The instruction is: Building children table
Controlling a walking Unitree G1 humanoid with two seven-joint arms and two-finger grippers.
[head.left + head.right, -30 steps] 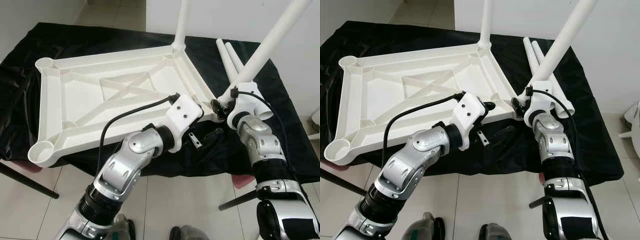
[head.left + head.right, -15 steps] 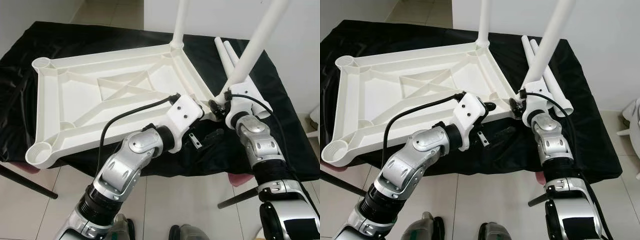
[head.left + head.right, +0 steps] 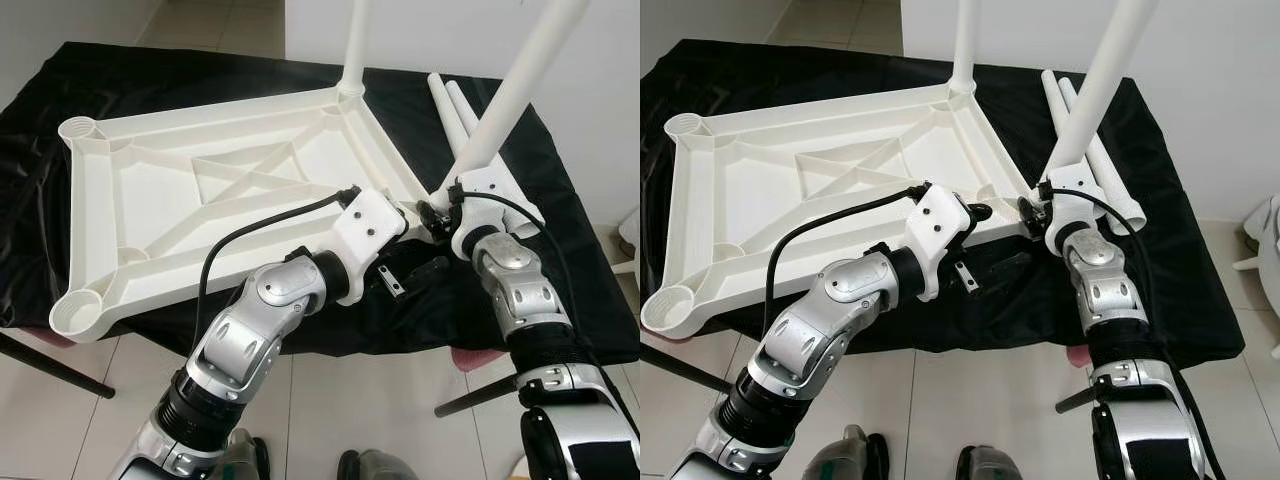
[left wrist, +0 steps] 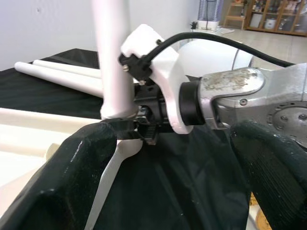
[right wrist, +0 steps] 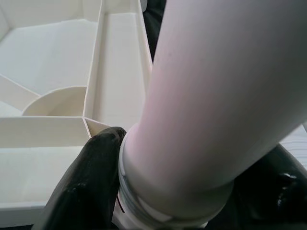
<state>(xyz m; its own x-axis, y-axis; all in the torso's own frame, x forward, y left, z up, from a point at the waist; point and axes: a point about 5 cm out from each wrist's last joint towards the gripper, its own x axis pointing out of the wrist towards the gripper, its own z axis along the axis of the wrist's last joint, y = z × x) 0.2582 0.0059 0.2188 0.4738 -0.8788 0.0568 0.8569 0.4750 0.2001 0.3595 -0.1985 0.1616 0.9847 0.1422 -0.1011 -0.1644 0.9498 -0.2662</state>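
Home interior, tiled floor (image 3: 330, 400), white walls, glass-fronted wooden cabinets (image 4: 268, 17)

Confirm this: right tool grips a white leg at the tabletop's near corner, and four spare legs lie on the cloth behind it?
Not four. Two spare legs lie on the black cloth, as the left eye view shows. The right tool does grip the white leg at the tabletop corner.

- The upturned tabletop (image 3: 230, 190) lies on the bench (image 3: 590, 290), over its left and middle
- One leg (image 3: 355, 45) stands upright in the tabletop's far right corner
- A second leg (image 3: 515, 95) rises tilted from its near right corner
- Two loose legs (image 3: 1080, 125) lie side by side near the bench's right edge
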